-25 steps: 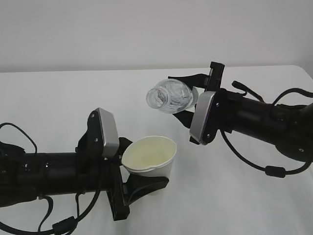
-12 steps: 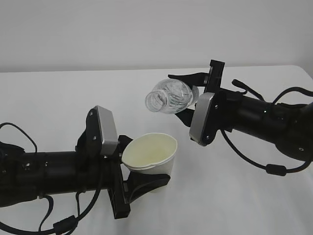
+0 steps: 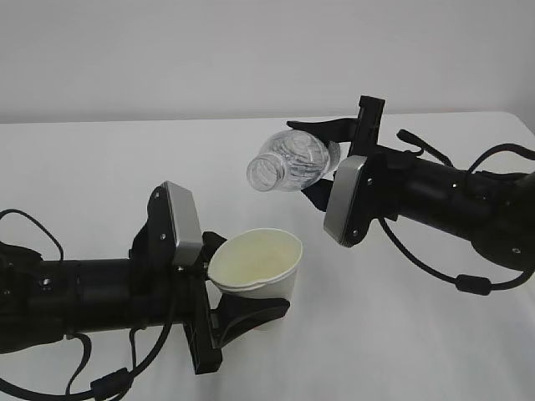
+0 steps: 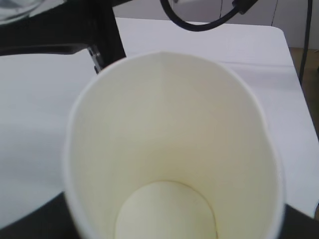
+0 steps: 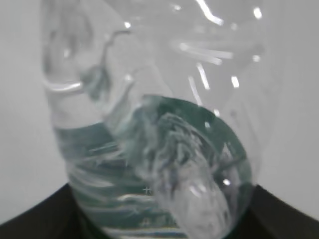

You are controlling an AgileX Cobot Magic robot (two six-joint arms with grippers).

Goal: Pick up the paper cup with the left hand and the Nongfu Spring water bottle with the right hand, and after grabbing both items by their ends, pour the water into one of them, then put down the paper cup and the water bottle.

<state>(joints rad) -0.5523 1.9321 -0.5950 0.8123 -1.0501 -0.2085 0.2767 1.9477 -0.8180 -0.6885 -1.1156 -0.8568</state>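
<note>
bottle: my right gripper [image 3: 330,159] grips the Nongfu Spring water bottle [image 3: 292,161], lying sideways, mouth toward 8 o'clock.
cup: my left gripper [image 3: 242,294] clamps the paper cup [image 3: 257,266] (upright), at 7 o'clock from that mouth, well apart.

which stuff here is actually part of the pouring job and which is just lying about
In the job:
- paper cup, held by the left gripper
- Nongfu Spring water bottle, held tilted by the right gripper

Just lying about:
- nothing loose shows on the white table
</note>
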